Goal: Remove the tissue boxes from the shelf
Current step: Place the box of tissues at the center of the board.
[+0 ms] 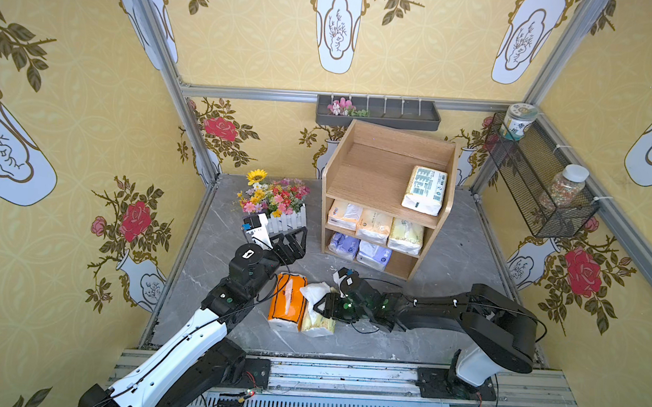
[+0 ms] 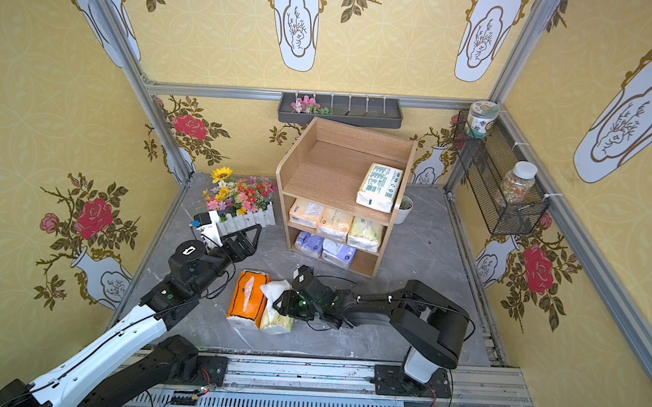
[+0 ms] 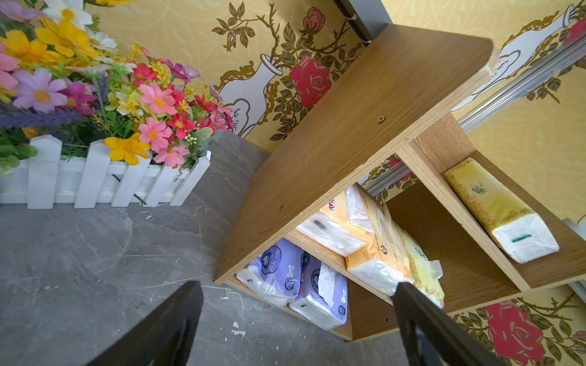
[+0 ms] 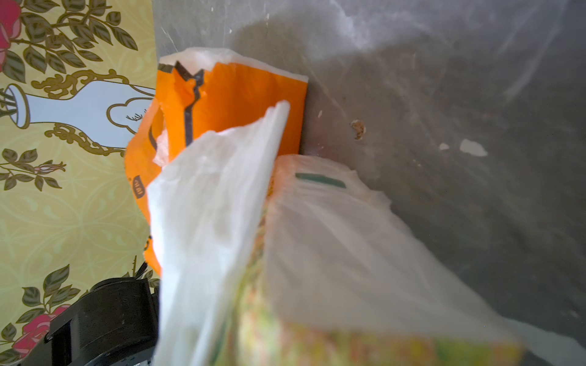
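Two tissue packs lie touching on the grey table [image 1: 446, 297], off the shelf [image 1: 358, 163]: an orange pack [image 1: 287, 303] and a yellow pack [image 1: 319, 324] (a loose tissue [image 1: 313, 291] sticks up from it). The right tool [image 1: 324, 305] sits over the yellow pack; whether it pinches cannot be told. The left tool [image 1: 303, 242] hangs spread wide near the shelf, which carries a green-labelled pack [image 1: 425, 189] on top, three cream packs [image 1: 373, 225] mid-tier and two lavender packs [image 1: 356, 249] below.

shelf [image 1: 361, 175] top: one pack [image 1: 424, 190] | middle: three packs [image 1: 374, 226] | bottom: two packs [image 1: 343, 245] | table [image 1: 471, 270] before shelf: two packs [image 1: 287, 301]
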Tool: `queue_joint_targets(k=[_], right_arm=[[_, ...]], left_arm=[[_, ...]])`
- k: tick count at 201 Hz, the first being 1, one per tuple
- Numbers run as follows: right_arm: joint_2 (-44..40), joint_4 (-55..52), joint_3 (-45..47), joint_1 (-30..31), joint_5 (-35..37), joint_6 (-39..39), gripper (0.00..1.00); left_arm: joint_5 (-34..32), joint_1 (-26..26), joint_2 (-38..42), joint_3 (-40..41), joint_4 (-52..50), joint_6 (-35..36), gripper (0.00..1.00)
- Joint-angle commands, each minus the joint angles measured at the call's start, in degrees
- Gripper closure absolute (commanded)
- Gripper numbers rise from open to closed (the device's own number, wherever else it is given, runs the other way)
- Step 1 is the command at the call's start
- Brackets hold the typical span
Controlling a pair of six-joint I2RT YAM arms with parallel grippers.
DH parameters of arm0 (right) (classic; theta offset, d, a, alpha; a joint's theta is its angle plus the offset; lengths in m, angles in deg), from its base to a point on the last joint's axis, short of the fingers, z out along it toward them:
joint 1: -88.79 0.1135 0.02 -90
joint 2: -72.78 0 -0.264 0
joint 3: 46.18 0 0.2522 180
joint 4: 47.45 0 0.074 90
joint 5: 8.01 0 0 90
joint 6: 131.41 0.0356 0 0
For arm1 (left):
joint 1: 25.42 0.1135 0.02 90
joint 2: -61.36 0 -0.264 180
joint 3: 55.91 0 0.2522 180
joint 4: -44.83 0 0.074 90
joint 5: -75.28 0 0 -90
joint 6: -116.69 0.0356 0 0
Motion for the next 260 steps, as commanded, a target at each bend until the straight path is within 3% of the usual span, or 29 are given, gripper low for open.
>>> queue_joint_targets(k=[1,35,65,135,205,260], right_arm=[[0.7,3.0,-0.6,0.0,0.3,-1.4,0.32],[-0.2,0.8,-0.9,0.0,1.8,-2.2,0.15],[-2.9,-8.9,-2.1,0.1,6.6,-2.6,0.00],[-12.3,-27.4,-3.9,0.4,16.2,-5.9,0.03],[-20.0,-39.6,-10.2,5.1,26.1,-13.0,0.00],[-19.9,-37.2,-8.9,8.6,24.5,-12.2,0.16]], left_arm=[[0.3,0.0,0.3,0.5,1.3,0.0,0.00],[0.7,0.0,0.3,0.5,1.2,0.8,0.00],[1.0,0.0,0.5,0.2,0.8,1.6,0.00],[2.3,0.0,-0.4,-0.2,1.3,2.4,0.00],[4.5,0.0,-1.7,-1.0,2.2,1.0,0.00],[5.5,0.0,-1.2,-0.2,3.8,-0.5,0.00]])
